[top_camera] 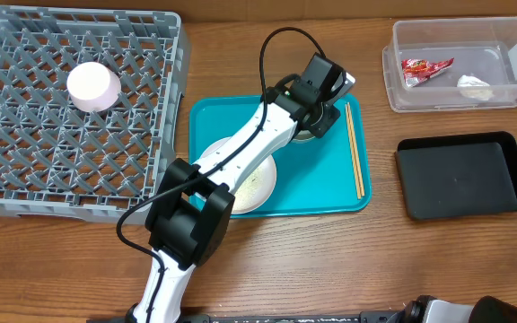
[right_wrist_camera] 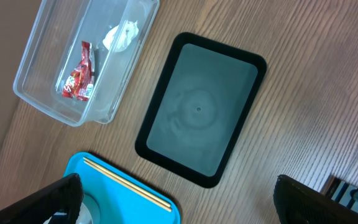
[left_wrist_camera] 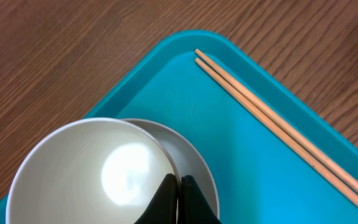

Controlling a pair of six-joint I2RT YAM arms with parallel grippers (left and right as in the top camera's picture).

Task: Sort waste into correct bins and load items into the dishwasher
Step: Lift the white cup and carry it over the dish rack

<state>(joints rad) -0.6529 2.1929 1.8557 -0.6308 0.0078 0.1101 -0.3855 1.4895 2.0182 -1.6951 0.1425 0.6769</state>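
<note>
My left gripper (left_wrist_camera: 179, 186) is shut on the rim of a pale grey bowl (left_wrist_camera: 92, 168), over the far part of the teal tray (left_wrist_camera: 241, 149). A second round dish (left_wrist_camera: 199, 167) shows just behind the bowl. In the overhead view the left gripper (top_camera: 317, 109) hides the bowl. Two wooden chopsticks (top_camera: 355, 148) lie on the tray's right side and also show in the left wrist view (left_wrist_camera: 278, 124). A white plate (top_camera: 257, 184) lies on the tray under my left arm. My right gripper (right_wrist_camera: 179, 186) is wide open and empty, high above the table's right side.
A grey dish rack (top_camera: 25, 135) at the left holds a pale pink bowl (top_camera: 94, 83). A clear bin (top_camera: 510, 54) at the back right holds a red wrapper (top_camera: 424, 68) and a white crumpled tissue (top_camera: 475, 86). A black tray (top_camera: 460, 175) lies right of the teal tray.
</note>
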